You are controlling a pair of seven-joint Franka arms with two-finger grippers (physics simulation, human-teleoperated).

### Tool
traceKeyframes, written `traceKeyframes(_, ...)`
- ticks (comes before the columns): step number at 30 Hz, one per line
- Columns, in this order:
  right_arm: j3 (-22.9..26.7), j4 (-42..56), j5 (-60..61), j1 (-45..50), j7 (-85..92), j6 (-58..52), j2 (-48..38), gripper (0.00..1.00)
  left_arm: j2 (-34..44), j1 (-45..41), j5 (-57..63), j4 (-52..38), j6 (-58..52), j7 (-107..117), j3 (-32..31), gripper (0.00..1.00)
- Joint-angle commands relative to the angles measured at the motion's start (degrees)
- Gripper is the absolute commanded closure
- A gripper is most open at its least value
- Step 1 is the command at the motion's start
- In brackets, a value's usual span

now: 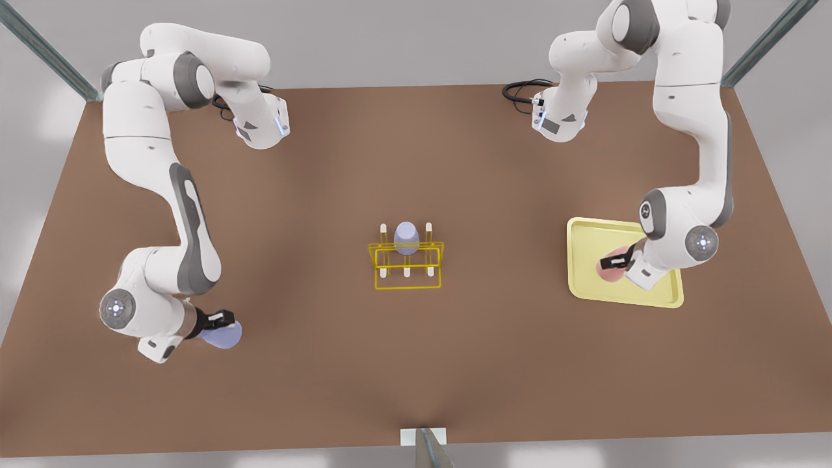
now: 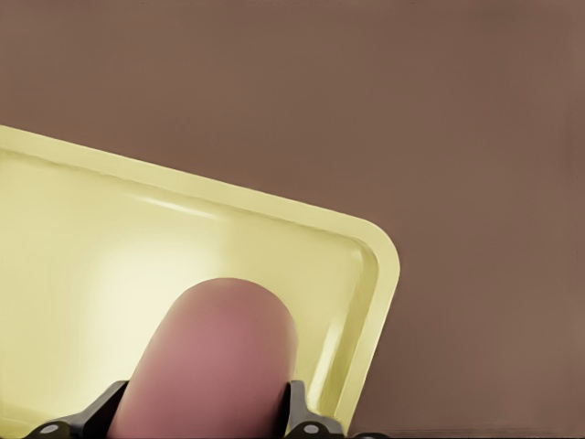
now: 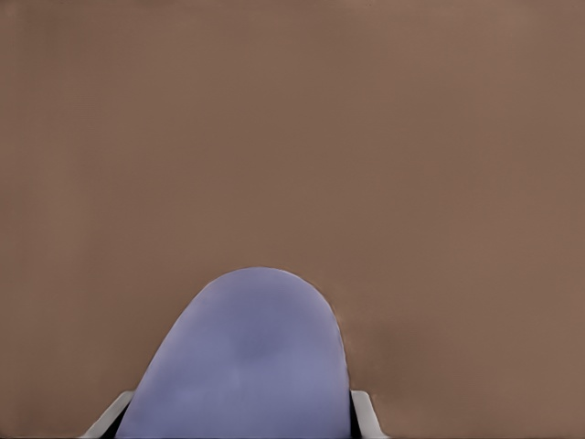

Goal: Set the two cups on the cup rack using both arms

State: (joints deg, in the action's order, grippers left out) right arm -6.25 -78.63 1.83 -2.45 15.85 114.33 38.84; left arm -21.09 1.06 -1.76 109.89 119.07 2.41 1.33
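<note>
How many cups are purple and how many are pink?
Purple cups: 2, one on the rack at, one in the right gripper at.
Pink cups: 1, in the left gripper.
Total: 3

You've got a pale-yellow tray (image 1: pixel 588 260) lying flat on the brown table (image 1: pixel 416 364), over on the front view's right.

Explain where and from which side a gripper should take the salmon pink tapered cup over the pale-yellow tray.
Grip the salmon pink tapered cup across its side walls near the wide end, as the left gripper does: one finger on each side, rounded narrow end pointing away. Probably, the taper resists slipping.
</note>
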Motion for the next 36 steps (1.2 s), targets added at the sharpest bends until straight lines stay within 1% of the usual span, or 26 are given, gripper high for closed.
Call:
traceKeyframes(1,-0.1,0.1,1.1,3.9,-18.7,-3.1,-1.6,0.14,-0.2,-0.3,-0.2,-2.8,-11.7,10.9,-2.6,0.17)
traceKeyframes(3,-0.1,0.2,1.9,8.6,-24.3,-3.1,-2.6,0.14,-1.1,-0.4,-0.2,-6.1,-11.7,21.6,-8.8,0.17)
traceKeyframes(6,-0.1,0.6,1.9,14.3,-32.2,-3.0,-3.9,0.14,-6.1,-0.6,-2.4,-14.4,-11.8,39.5,-17.8,0.17)
traceKeyframes(7,0.0,0.7,1.7,16.9,-37.1,-2.9,-4.4,0.14,-8.4,-2.9,-2.3,-17.2,-11.7,45.6,-18.6,0.17)
traceKeyframes(8,0.0,0.8,1.2,18.6,-41.1,-2.8,-4.7,0.14,-12.0,-5.5,-2.3,-22.4,-11.7,52.5,-18.6,0.17)
traceKeyframes(10,0.0,1.9,1.0,21.7,-45.7,-2.9,-4.7,0.14,-14.7,-5.8,-2.4,-27.6,-11.7,60.3,-21.9,0.17)
traceKeyframes(13,0.0,4.8,1.4,24.9,-48.2,-2.9,-4.3,0.14,-17.5,-6.5,-2.4,-34.5,-11.7,68.0,-23.5,0.17)
traceKeyframes(15,0.0,5.3,1.6,26.1,-48.3,-2.9,-4.1,0.14,-19.0,-8.6,-2.5,-36.8,-11.6,71.2,-25.6,0.17)
traceKeyframes(16,-0.1,5.3,2.0,26.2,-48.3,-3.0,-4.0,0.14,-20.7,-10.8,-2.4,-39.7,-11.6,73.7,-25.6,0.17)
traceKeyframes(21,-0.1,4.5,3.0,28.7,-48.2,-3.6,-2.9,0.14,-22.8,-15.7,-2.3,-43.0,-11.6,76.7,-25.7,0.17)
traceKeyframes(25,-0.1,4.3,3.9,29.7,-48.2,-3.6,-2.1,0.14,-23.5,-16.5,-2.2,-43.1,-11.6,76.8,-25.7,0.17)
traceKeyframes(30,-0.5,3.4,3.9,29.7,-48.1,-3.5,-1.5,0.14,-24.5,-19.9,-1.9,-43.3,-11.1,77.4,-25.2,0.17)
traceKeyframes(31,-0.5,3.3,3.9,29.5,-48.1,-3.5,-1.4,0.14,-24.9,-19.9,-1.8,-43.4,-11.1,77.4,-25.2,0.06)
traceKeyframes(32,-0.6,3.2,5.4,29.6,-48.0,-3.4,-1.4,0.14,-25.1,-19.9,-1.8,-43.4,-11.1,77.2,-25.1,0.00)
traceKeyframes(36,-1.0,3.2,5.6,29.8,-47.8,-3.4,-0.9,0.14,-24.9,-19.3,-0.6,-43.4,-11.6,77.1,-25.1,0.00)
